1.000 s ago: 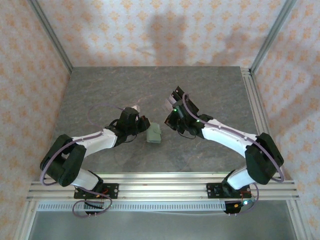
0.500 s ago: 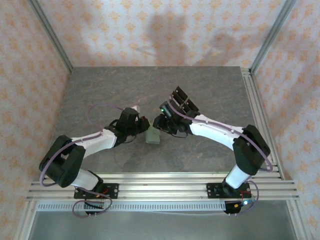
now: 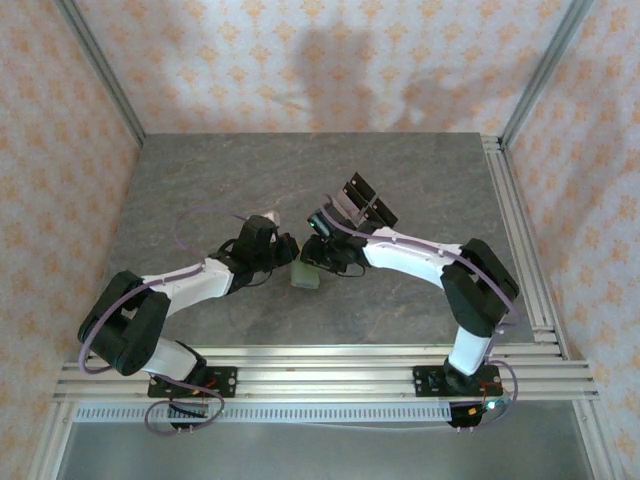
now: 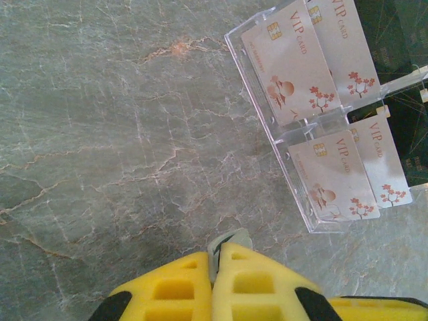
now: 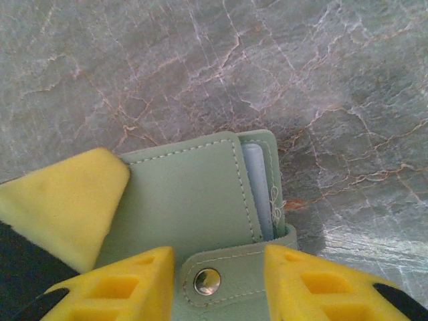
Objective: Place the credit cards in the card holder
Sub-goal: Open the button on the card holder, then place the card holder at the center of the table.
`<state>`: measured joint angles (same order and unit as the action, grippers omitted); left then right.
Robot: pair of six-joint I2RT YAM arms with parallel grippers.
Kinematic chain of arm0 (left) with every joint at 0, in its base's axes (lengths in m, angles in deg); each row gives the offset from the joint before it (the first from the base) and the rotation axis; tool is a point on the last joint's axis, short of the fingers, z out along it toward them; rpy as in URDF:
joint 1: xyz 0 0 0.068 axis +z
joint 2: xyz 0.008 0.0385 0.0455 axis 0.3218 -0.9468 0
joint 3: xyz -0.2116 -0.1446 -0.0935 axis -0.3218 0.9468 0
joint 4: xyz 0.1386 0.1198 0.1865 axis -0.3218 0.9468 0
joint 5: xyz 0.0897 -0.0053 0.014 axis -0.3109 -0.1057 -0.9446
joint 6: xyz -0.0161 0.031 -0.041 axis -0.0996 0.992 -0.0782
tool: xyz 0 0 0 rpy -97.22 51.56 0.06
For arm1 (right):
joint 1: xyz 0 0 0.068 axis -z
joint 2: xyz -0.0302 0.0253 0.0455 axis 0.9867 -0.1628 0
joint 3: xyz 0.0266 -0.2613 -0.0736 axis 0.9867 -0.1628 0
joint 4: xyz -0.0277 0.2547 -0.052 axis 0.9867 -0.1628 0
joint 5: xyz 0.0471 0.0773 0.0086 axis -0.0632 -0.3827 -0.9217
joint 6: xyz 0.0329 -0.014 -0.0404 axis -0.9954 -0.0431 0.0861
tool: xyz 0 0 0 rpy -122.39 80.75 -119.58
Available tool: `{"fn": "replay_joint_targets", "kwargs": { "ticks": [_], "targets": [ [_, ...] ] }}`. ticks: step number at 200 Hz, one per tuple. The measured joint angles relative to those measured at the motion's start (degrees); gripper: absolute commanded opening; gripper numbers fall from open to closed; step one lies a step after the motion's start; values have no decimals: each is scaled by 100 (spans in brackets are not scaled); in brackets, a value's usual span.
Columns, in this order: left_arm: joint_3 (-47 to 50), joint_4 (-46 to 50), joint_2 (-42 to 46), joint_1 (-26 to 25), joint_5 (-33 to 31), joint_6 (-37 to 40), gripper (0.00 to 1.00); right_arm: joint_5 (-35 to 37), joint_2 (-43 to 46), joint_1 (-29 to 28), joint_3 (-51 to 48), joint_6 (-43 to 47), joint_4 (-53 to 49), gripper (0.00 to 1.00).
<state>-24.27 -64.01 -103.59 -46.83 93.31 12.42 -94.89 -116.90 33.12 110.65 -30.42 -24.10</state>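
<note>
The sage green card holder [image 3: 305,273] is held up off the table by my left gripper, between the two grippers. In the right wrist view the card holder [image 5: 187,200] has its snap tab [image 5: 221,277] toward the camera and a pale grey-blue inner layer [image 5: 257,187] along its right edge. My left gripper [image 4: 219,251] is shut on a corner of the card holder [image 4: 231,237]; its yellow finger [image 5: 63,200] touches the holder's left side. My right gripper [image 5: 217,254] is open, one finger on each side of the snap tab. Several pale credit cards [image 4: 291,63] printed "VIP" lie in a clear tray.
The clear plastic tray [image 4: 267,127] lies on the grey marbled table [image 3: 200,190] just behind the right gripper, with the tray [image 3: 368,203] partly under the right arm. Aluminium rails run along the table's right side [image 3: 520,230] and near edge.
The right gripper has swung left and down from beside the tray to the card holder. The left gripper has stayed at the holder's left edge.
</note>
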Motion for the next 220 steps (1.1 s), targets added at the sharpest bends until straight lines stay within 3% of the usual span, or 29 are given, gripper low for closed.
{"fn": "replay_joint_targets", "kwargs": {
  "ticks": [30,66,220],
  "targets": [
    [0,4,0,-2,2,0,0,-33,-31,-33,9,0,2,30],
    [0,7,0,-2,4,0,0,-50,-46,-48,33,11,28,0],
    [2,122,256,4,-111,85,0,-39,734,417,-872,131,9,0]
  ]
}}
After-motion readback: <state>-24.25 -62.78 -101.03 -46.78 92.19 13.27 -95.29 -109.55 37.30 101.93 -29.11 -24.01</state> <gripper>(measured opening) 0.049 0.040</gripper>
